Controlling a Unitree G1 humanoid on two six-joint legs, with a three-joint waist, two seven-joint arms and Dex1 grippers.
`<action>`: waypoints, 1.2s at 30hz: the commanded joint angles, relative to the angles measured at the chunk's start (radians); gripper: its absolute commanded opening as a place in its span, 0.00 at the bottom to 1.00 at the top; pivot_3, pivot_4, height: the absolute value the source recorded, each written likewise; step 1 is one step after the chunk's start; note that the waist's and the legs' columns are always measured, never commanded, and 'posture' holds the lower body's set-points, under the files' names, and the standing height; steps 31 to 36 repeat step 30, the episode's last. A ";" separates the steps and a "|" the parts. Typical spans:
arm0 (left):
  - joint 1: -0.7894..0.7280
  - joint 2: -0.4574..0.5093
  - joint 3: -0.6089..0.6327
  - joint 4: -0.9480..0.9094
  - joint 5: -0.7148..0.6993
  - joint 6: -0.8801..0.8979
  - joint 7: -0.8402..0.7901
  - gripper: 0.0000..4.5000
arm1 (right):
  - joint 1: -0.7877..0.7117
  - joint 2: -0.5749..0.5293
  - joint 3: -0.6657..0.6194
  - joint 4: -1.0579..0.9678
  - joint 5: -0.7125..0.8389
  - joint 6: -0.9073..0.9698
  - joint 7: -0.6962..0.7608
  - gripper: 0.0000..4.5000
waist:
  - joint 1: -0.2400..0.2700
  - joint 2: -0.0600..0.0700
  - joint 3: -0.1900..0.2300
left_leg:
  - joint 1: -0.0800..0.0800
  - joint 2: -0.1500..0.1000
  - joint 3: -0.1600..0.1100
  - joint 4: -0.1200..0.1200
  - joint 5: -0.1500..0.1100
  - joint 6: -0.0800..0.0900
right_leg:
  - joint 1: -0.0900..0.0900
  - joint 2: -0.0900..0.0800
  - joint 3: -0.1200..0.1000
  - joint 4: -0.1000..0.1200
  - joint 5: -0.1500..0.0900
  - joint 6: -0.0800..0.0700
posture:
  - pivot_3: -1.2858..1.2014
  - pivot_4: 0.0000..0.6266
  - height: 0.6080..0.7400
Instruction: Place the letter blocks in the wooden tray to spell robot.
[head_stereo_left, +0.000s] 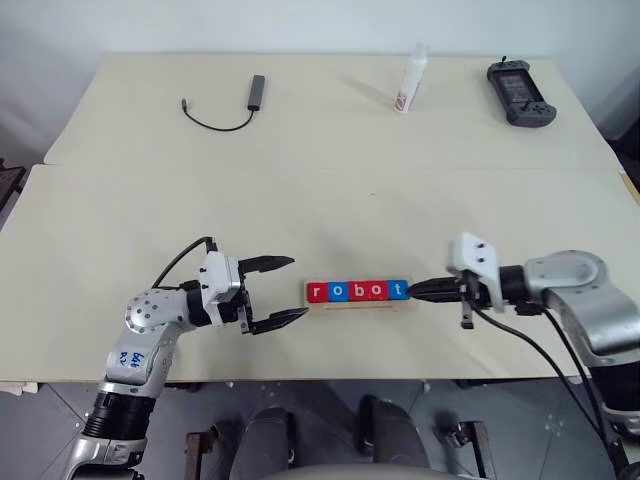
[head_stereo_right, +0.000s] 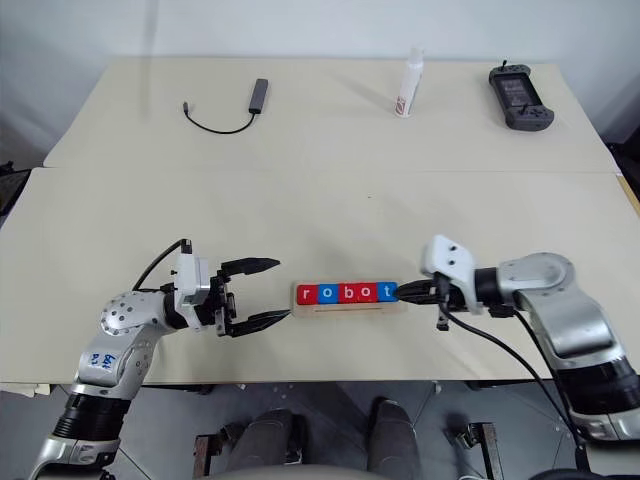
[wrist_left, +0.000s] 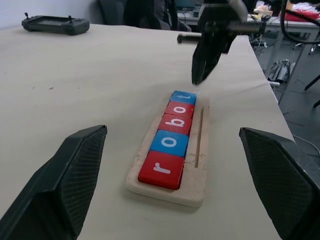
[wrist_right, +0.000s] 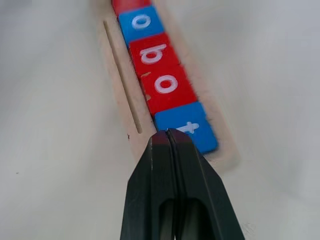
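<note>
**Pale-wood tray reads "robot" as closed claw moves above the last tile**

Red and blue tiles fill the wooden tray (head_stereo_left: 360, 303) near the front edge of the table (head_stereo_left: 320, 190), roughly midway along it. We read the letter blocks (head_stereo_left: 358, 291) in order from the robot's left: red r, blue o, red b, red o, blue t. They sit touching one another in a single row, flat in the tray beside its groove.

Our right gripper (head_stereo_left: 420, 290) has its two black fingers pressed together and holds nothing; its tip is above the tray's right end, near the edge of the blue t (wrist_right: 186, 128). It does not touch the tile. Our left gripper (head_stereo_left: 282, 291) hovers just off the tray's left end with its fingers spread wide, also empty.

We judge the word complete, with at most a closing nudge to square the row. The blocks look small, rigid and light, with smooth glossy faces, so they would likely slide easily and could skid or tip under a hard push. We would take one by its two opposite side edges, fingers straddling it from above. The tray looks light as well and may shift on the table if pushed endwise.

Along the far edge lie a cable adapter (head_stereo_left: 256, 91), a small white bottle (head_stereo_left: 410, 82) and a black handheld controller (head_stereo_left: 519, 94), well apart from the work.
</note>
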 joint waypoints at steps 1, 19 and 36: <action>0.024 0.057 0.062 0.000 -0.014 -0.022 -0.033 1.00 | 0.153 -0.033 -0.199 -0.042 0.037 -0.134 0.010 0.21 | 0.009 0.000 0.000 | 0.000 0.000 0.000 -0.001 0.000 0.000 | 0.000 0.000 0.000 0.000 0.000 0.000 | 0.52 0.24 1.00; 0.057 0.160 0.183 0.133 0.018 -0.123 -0.028 1.00 | 0.158 0.033 -0.308 0.244 0.155 -0.430 0.127 0.99 | 0.008 0.000 0.000 | 0.002 0.000 0.002 -0.001 0.000 0.000 | 0.000 0.000 0.001 0.000 0.000 0.000 | 0.52 0.24 1.00; 0.051 0.145 0.187 0.095 -0.006 -0.078 0.004 1.00 | 0.137 0.042 -0.272 0.214 0.153 -0.418 0.101 0.99 | 0.010 0.000 0.000 | 0.002 0.000 0.002 -0.001 0.000 0.000 | 0.000 0.000 0.001 0.000 0.000 0.000 | 0.52 0.24 1.00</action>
